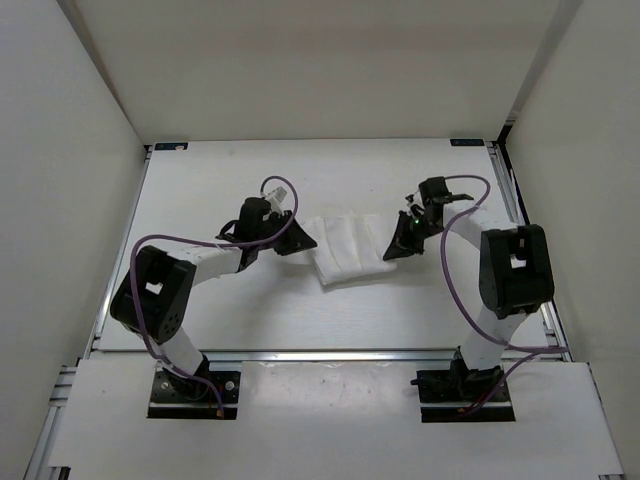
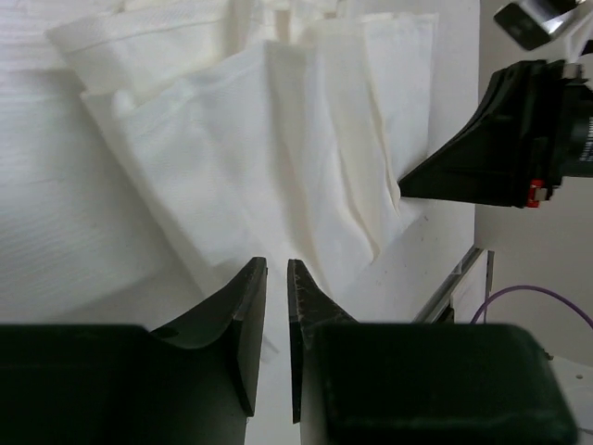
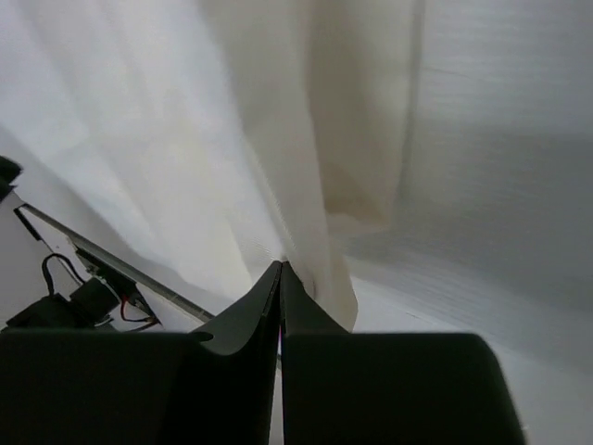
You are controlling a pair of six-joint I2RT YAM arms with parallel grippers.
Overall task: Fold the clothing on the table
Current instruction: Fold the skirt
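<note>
The clothing [image 1: 345,252] is a white pleated bundle lying in the middle of the table [image 1: 250,320], between the two arms. My left gripper [image 1: 303,243] is at its left edge. In the left wrist view the jaws [image 2: 276,264] stand nearly together, with white fabric [image 2: 278,139] running into the narrow slot. My right gripper [image 1: 392,250] is at the right edge, and it shows as a black wedge [image 2: 463,171] beyond the cloth. In the right wrist view its tips [image 3: 281,267] are shut on a fold of the clothing [image 3: 269,139], which rises from them.
An aluminium rail [image 1: 320,354] runs along the near edge in front of both arm bases. Plain white walls [image 1: 70,150] close in both sides and the back. Black plates [image 1: 170,146] sit at the far corners. Purple cables [image 1: 455,270] loop beside each arm.
</note>
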